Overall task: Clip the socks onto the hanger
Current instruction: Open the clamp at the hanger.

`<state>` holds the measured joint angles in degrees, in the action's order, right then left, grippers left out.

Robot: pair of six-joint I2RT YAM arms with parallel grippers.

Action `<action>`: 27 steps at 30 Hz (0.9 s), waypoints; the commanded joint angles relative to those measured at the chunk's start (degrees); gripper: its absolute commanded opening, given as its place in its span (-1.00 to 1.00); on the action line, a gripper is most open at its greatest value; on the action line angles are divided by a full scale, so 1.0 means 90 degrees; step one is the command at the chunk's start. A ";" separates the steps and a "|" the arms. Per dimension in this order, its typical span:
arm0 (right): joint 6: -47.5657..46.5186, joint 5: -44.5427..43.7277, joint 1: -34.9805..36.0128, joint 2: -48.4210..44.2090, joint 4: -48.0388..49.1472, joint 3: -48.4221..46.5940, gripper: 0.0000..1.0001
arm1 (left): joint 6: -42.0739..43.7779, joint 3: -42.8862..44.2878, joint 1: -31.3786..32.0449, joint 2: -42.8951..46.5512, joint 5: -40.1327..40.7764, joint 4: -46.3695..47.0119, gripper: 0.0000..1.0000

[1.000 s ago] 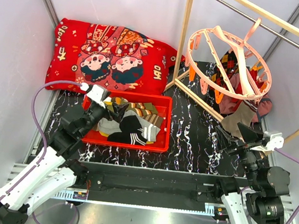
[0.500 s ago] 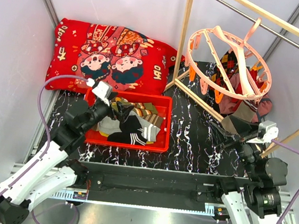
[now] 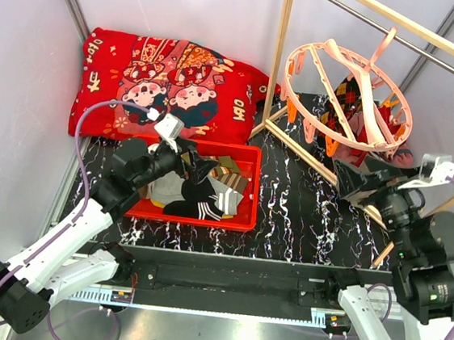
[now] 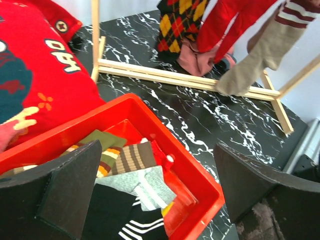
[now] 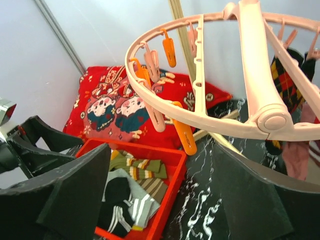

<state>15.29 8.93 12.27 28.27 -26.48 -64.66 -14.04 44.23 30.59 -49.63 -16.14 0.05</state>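
The pale-pink ring hanger (image 3: 345, 54) hangs from the rack at the right, with pink and orange clips; it fills the top of the right wrist view (image 5: 255, 60). An argyle sock (image 4: 182, 20), a red sock (image 4: 235, 20) and a beige sock (image 4: 255, 65) hang from it. More socks (image 3: 200, 192) lie in the red bin, grey, black striped and olive striped (image 4: 135, 175) (image 5: 132, 200). My left gripper (image 3: 197, 165) is open and empty above the bin's back left (image 4: 155, 200). My right gripper (image 3: 360, 177) is open and empty just below the hanger's near rim (image 5: 160, 200).
The red bin (image 3: 206, 218) sits on the black marble mat left of centre. A big red cartoon-print cushion (image 3: 163, 82) lies behind it. Wooden rack poles (image 3: 280, 54) stand between bin and hanger, with base bars on the mat (image 4: 165, 75).
My left gripper has moved right over the bin. My right gripper has risen from beside the hanging beige sock to under the hanger's rim.
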 commanded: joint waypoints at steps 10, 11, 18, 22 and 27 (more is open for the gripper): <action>0.0996 -0.0348 0.0013 0.1311 -0.1452 -0.1018 0.52 | -0.0207 0.0193 0.0019 0.0074 -0.0404 0.0228 0.98; 0.1016 -0.0367 0.0013 0.1360 -0.1462 -0.1067 0.50 | -0.0217 0.0174 0.0019 0.0065 -0.0413 0.0228 0.98; 0.1133 -0.0728 0.0013 0.1712 -0.1209 -0.1067 0.45 | -0.0285 0.0115 0.0019 0.0026 -0.0433 0.0267 0.98; 0.1279 -0.0953 0.0023 0.1751 -0.0916 -0.0941 0.43 | -0.0324 0.0125 0.0019 -0.0033 -0.0443 0.0287 0.98; 0.1338 -0.1099 0.0023 0.1732 -0.0369 -0.0745 0.41 | -0.0383 0.0154 0.0019 -0.0130 -0.0462 0.0326 0.98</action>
<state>26.13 1.96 12.27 44.05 -36.32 -71.72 -16.58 44.23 30.59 -49.82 -18.57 -0.01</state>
